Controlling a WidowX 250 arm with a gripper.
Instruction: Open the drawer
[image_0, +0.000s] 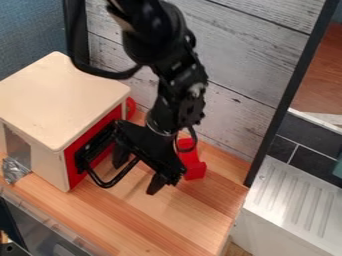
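Item, left: one red-fronted drawer (93, 135), likely light, rigid (best hooked by its edge, I'd say); claw (138, 172) spread open.

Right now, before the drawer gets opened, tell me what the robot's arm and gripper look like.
The arm is black, built of chunky jointed segments with small pale grey marks around the joints. A thick black cable loops out beside it. The gripper is black too, with two stubby fingers.
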